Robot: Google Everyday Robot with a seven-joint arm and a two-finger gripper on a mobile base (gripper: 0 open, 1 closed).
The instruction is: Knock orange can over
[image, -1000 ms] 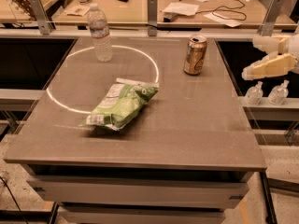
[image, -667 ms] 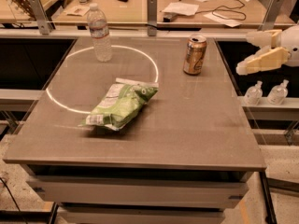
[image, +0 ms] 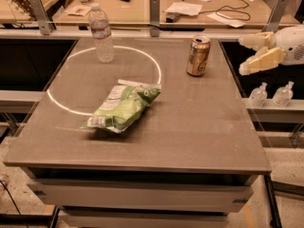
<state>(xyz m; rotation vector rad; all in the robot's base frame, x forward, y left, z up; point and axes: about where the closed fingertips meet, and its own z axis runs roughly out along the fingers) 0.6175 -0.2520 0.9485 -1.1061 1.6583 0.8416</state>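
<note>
The orange can [image: 198,56] stands upright near the table's far right edge, copper-orange with a silver top. My gripper [image: 243,54] is at the right, beyond the table's right edge, level with the can and well apart from it. Its two pale fingers [image: 259,61] point left toward the can and stand apart, with nothing between them.
A clear water bottle [image: 101,33] stands at the far left on a white ring. A green chip bag [image: 123,107] lies mid-table. The grey table [image: 199,137] has a glass rail behind it. Two small bottles [image: 270,95] sit on a shelf at the right.
My gripper has moved slightly left. The can, bottle and bag have not moved.
</note>
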